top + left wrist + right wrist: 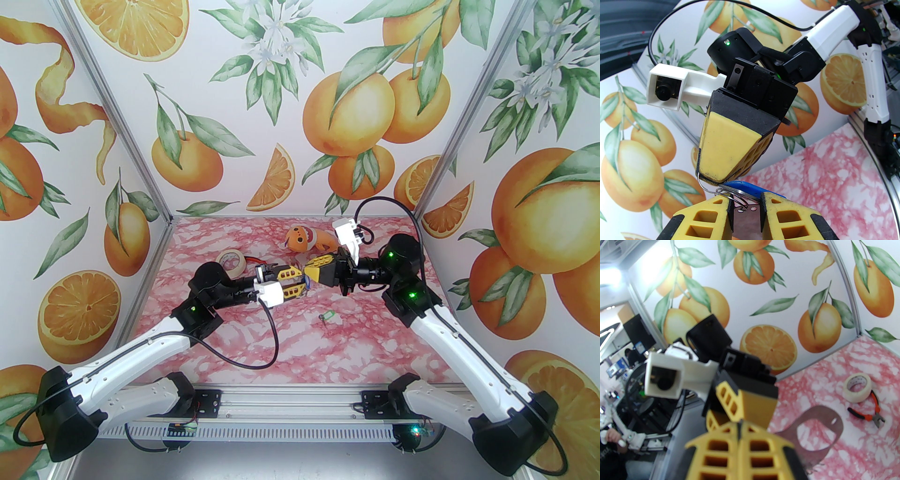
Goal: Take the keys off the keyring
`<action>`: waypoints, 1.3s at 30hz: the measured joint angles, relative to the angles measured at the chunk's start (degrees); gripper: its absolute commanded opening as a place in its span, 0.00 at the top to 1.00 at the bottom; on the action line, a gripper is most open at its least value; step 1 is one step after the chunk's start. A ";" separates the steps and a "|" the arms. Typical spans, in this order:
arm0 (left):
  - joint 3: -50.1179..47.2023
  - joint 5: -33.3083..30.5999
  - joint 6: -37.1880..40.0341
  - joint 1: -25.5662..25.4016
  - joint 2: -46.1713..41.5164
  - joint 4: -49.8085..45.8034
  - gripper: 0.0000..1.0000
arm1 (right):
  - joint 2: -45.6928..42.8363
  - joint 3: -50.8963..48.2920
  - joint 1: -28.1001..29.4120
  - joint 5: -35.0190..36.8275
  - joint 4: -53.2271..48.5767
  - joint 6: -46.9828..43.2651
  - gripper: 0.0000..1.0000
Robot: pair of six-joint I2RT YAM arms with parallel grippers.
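The right gripper's jaws are closed and the left gripper's partly open, meeting tip to tip in the air. From above we see the left gripper (pixel 296 284) and the right gripper (pixel 313 273) with the blue key (pixel 305 282) between them. The green key (pixel 326 316) lies loose on the table (pixel 375 337).

At the left wrist, the left jaws stand apart at the keys, while the right tips pinch the wire ring (pixel 704 186) beside the blue key.

At the right wrist, the keyring (pixel 811 413) stretches rightward from the shut fingers (pixel 761 446).
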 measured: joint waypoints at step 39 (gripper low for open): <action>4.92 3.30 -4.79 1.49 1.03 -5.73 0.72 | 0.74 0.11 -0.15 -4.04 0.31 -1.66 1.00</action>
